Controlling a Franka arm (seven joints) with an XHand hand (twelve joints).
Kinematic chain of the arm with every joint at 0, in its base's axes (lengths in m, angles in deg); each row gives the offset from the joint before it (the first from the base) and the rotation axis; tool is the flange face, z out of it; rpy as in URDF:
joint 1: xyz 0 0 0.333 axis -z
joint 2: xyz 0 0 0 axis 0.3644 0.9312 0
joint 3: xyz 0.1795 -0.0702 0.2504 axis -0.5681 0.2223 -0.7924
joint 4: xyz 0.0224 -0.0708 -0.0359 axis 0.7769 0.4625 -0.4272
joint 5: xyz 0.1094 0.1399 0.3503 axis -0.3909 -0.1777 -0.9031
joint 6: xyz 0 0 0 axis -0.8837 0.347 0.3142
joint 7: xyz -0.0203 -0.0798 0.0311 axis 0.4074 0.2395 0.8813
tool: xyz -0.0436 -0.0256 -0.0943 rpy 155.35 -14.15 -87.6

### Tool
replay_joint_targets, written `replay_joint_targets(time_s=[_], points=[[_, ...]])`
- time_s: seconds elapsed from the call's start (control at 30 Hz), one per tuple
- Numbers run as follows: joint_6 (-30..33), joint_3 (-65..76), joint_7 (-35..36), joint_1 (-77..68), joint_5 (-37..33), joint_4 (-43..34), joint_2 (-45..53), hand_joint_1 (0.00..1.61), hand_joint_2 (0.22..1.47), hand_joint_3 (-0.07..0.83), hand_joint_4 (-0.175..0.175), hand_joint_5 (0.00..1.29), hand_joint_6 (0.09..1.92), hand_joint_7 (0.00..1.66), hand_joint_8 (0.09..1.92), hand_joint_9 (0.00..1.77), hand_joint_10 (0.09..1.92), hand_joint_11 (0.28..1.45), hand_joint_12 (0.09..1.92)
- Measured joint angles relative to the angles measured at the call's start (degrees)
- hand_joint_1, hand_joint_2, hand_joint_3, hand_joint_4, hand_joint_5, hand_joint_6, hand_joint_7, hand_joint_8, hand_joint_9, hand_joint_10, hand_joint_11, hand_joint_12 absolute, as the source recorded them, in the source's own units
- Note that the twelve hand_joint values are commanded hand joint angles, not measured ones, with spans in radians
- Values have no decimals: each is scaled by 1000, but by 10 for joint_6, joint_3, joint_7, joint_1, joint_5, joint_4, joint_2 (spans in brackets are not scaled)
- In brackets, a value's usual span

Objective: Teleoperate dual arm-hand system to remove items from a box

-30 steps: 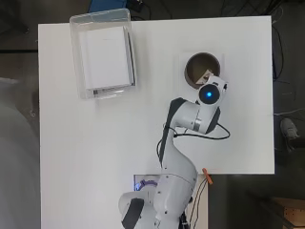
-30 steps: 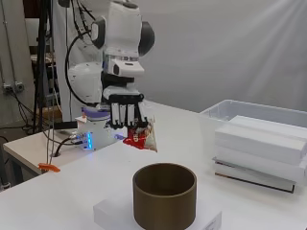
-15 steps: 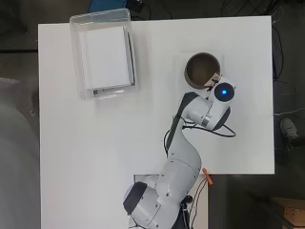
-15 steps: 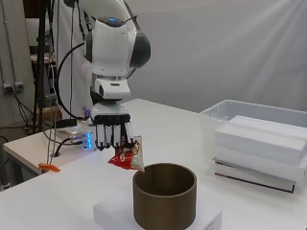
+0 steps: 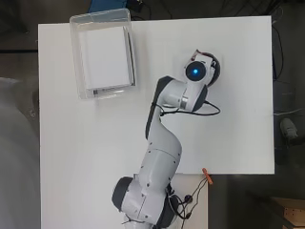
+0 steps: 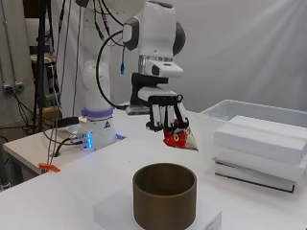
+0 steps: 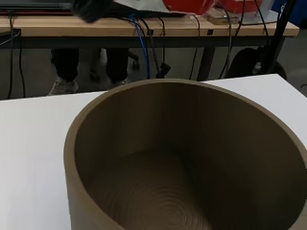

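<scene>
Hand (image 6: 163, 115) hangs above the counter (image 6: 72, 191), fingers (image 6: 157, 117) curled around a red packet (image 6: 180, 139). The packet hangs from the fingers in the air, higher than the brown round bowl (image 6: 164, 194) and not touching it. The bowl stands upright on a flat white block (image 6: 115, 211). In the wrist view the bowl (image 7: 187, 158) is empty, with the packet (image 7: 189, 5) at the frame edge. In the overhead view the arm covers most of the bowl (image 5: 214, 71), near the counter (image 5: 95, 143) edge. A clear plastic box (image 5: 102, 52) sits at the far corner of the counter, well apart from the bowl, holding a stack of white items (image 6: 261, 148).
</scene>
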Motion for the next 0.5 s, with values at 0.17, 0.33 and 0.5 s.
replay_joint_targets(time_s=[0.17,0.33,0.5], points=[[4,-42,21,52,-27,-6,28,1041,1183,-7,172,890,1366,1295,1920,1492,1920,1125,1758],[-7,-55,20,61,-26,4,28,1104,1194,0,175,896,1721,1305,1920,1497,1920,1132,1761],[-9,-62,40,86,-34,11,35,1128,1198,1,175,890,1916,1299,1920,1494,1920,1145,1771]])
